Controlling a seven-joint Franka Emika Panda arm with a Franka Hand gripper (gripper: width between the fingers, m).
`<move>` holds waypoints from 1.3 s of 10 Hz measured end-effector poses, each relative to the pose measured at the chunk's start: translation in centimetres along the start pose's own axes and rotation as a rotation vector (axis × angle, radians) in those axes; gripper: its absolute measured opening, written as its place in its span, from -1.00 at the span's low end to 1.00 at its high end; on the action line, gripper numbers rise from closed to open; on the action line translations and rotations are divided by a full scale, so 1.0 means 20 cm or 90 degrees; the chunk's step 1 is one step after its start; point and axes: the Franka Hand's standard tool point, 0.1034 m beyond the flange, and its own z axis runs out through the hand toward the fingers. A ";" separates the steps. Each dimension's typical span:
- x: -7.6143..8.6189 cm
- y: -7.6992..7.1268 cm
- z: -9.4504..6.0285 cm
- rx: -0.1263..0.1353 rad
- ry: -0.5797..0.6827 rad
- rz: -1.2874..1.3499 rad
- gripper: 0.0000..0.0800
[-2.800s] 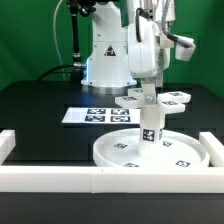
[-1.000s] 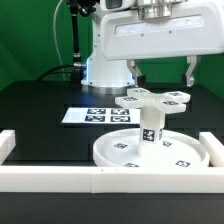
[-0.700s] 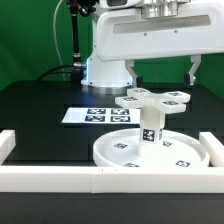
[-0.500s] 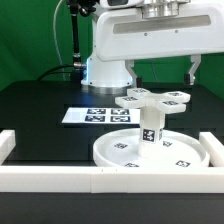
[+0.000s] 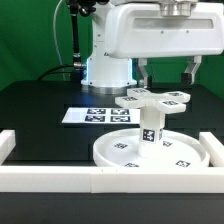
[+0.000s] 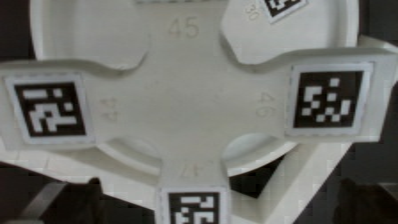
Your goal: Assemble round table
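Note:
The large round disc [image 5: 120, 150] lies flat on the table near the front wall. The short cylindrical leg [image 5: 150, 128] stands upright on its middle. The flat cross-shaped foot piece [image 5: 152, 98] sits on top of the leg. My gripper [image 5: 167, 72] hangs just above the foot piece, jaws wide open and empty, one finger [image 5: 143, 72] on each side and clear of it. In the wrist view the foot piece [image 6: 187, 95] fills the picture, with the disc [image 6: 267, 160] behind it. My fingertips show there at the bottom corners.
A white straight-walled rim [image 5: 60, 180] runs along the front and up both sides. The marker board [image 5: 95, 115] lies flat behind the disc on the exterior view's left. The arm's base [image 5: 108, 65] stands at the back.
Earlier my gripper was down at the foot piece on the leg. It has lifted and turned. In the last half second the hand shifted slightly; the parts stayed still.

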 end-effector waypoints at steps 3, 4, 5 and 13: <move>-0.01 0.02 0.00 -0.003 -0.002 -0.115 0.62; -0.01 0.02 0.00 -0.005 -0.005 -0.162 0.62; -0.02 0.03 0.01 -0.009 -0.017 -0.243 0.62; -0.06 0.05 0.02 -0.013 -0.046 -0.520 0.62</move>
